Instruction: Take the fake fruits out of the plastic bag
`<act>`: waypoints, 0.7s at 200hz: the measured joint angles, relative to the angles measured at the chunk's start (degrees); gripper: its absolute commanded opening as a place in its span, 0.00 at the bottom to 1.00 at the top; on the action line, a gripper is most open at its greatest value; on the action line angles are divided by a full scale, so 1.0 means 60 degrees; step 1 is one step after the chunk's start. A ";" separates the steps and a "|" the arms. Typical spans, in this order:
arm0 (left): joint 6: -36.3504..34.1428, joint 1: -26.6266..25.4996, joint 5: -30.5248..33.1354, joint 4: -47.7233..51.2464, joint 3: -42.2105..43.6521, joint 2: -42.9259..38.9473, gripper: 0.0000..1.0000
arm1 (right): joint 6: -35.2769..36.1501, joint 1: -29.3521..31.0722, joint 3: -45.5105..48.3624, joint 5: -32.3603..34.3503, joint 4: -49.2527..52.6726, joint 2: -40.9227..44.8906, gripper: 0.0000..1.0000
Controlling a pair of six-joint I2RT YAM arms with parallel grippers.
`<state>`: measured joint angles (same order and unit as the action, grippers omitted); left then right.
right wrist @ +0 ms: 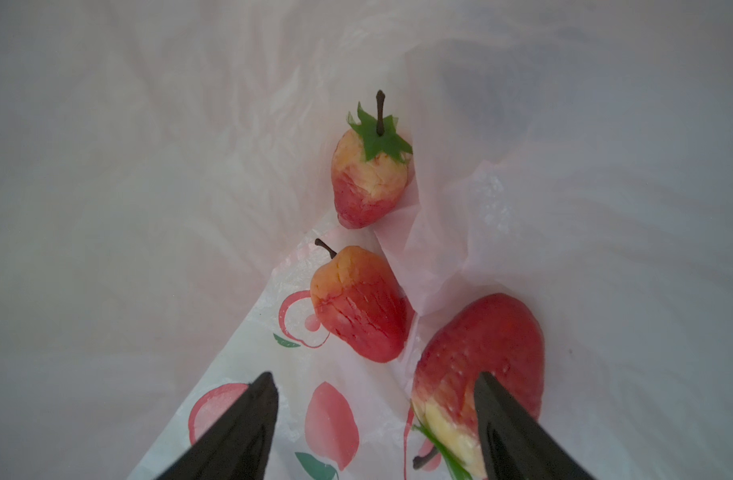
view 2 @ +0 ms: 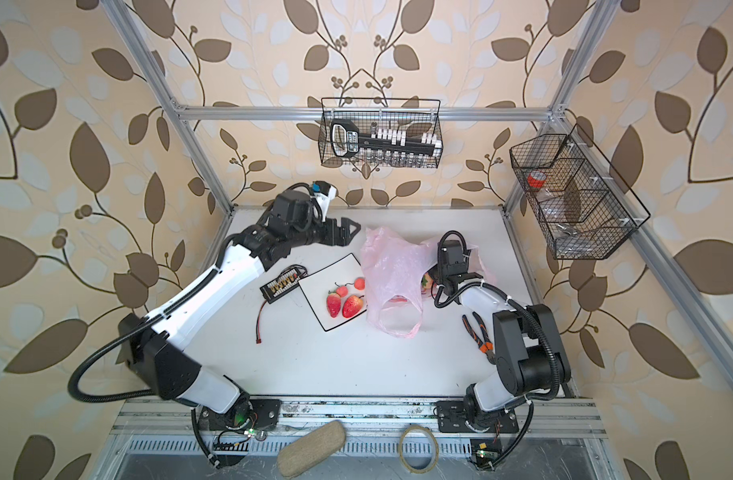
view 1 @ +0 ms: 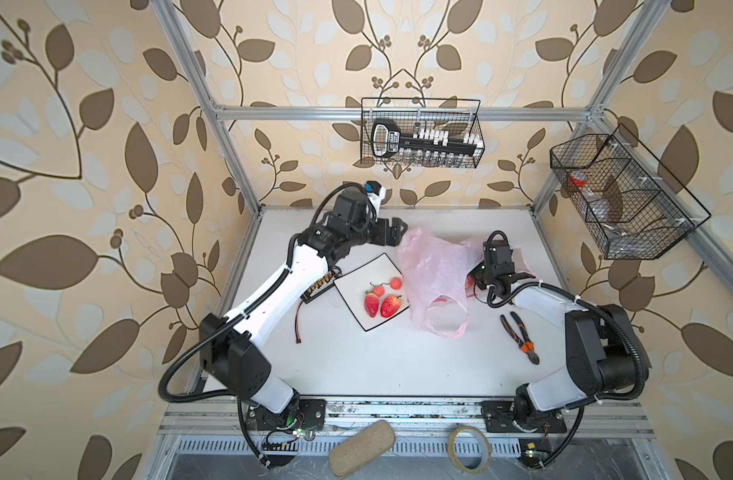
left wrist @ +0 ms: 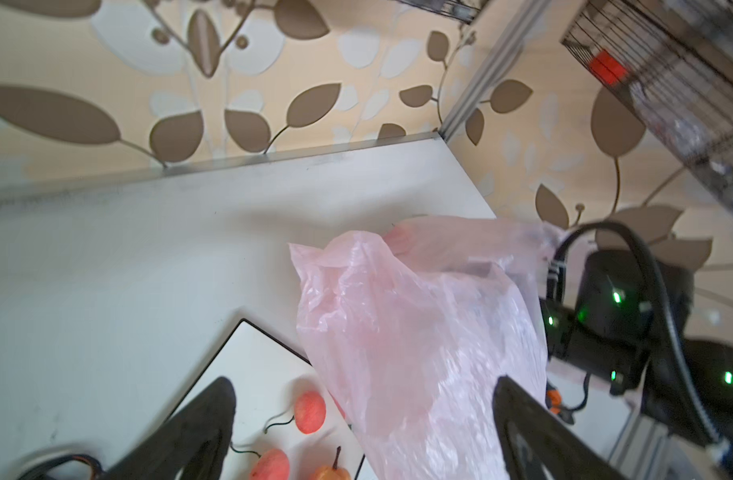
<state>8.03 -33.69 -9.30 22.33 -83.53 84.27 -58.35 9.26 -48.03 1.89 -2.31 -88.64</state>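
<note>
Left claw point(view 1: 400, 232) is hovering wide open and empty just beside the plastic bag's point(view 1: 433, 270) 10 o'clock corner. Right claw point(right wrist: 375, 376) is reaching inside the bag from its 3 o'clock side, jaws parted and gripping nothing. Three strawberries point(right wrist: 360, 307) are lying on the bag's inner film in front of it, the nearest beside one finger. At the bag's 9 o'clock, a white plate point(view 1: 356, 275) is sitting on the tabletop point(view 1: 398, 365), carrying two more strawberries and two cherries point(view 1: 396, 283).

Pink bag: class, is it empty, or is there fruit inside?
Not empty: three strawberries lie inside the bag, seen in the right wrist view.
</note>
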 measured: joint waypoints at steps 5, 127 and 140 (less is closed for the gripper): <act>-0.0535 -0.0328 0.0157 -0.0033 0.0262 -0.0219 0.93 | 0.0011 0.0000 0.0000 -0.0033 0.0000 -0.0015 0.75; -0.8506 -0.5417 0.0743 -0.0710 0.3468 -0.0965 0.97 | 0.0058 0.0000 0.0000 -0.0142 0.0022 -0.0044 0.75; -0.8932 -0.5650 0.0918 -0.0903 0.3501 -0.0776 0.97 | 0.0055 0.0000 0.0000 -0.0142 0.0036 -0.0044 0.75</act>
<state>-45.56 -67.59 -3.79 16.91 -62.52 79.61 -58.02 9.26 -48.03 1.04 -2.09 -88.90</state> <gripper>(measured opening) 0.973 0.750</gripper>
